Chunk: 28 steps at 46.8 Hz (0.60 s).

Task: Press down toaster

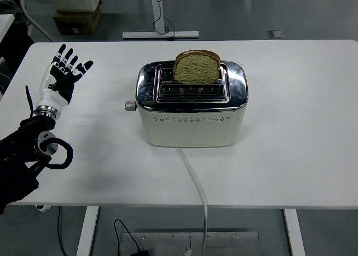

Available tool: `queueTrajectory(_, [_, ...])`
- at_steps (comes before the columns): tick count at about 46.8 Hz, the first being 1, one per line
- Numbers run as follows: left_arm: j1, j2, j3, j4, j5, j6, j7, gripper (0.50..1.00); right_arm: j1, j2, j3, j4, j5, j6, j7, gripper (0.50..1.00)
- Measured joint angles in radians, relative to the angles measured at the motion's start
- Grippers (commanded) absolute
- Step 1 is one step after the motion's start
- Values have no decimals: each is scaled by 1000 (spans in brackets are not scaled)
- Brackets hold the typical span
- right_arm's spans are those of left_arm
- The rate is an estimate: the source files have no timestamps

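Note:
A cream and chrome toaster (191,105) stands in the middle of the white table (296,127). A slice of bread (197,66) sticks up out of its rear slot. The toaster's lever (130,105) juts out on the left end, near the top. My left hand (62,76) hovers over the table's left part, fingers spread and holding nothing, well to the left of the lever. The right arm is out of view.
A white power cord (193,178) runs from the toaster's front to the table's near edge and down. Behind the table are a stand's base (161,33) and a cardboard box (77,18) on the floor.

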State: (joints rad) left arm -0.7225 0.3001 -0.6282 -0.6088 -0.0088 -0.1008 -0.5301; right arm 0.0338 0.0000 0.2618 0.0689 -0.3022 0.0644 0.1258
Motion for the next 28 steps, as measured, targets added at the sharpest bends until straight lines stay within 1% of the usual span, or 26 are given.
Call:
queueTrajectory(4, [-2,-9,-8,16,-22,-25,14,1000,0,0,0,0,0,0,0,998])
queueTrajectory(9, [-5,-22,-26,46,-39,-72,16,1000,0,0,0,0,-1,0,0,998])
queueTrajectory(12, [-6,-32,-30,68,-40,-88,16,1000,0,0,-1,0,-2,0,0,998])
queueTrajectory(28, [-17,-36,-31,81,-40,-94,18,1000,2,0,-1,0,-2,0,0,998])
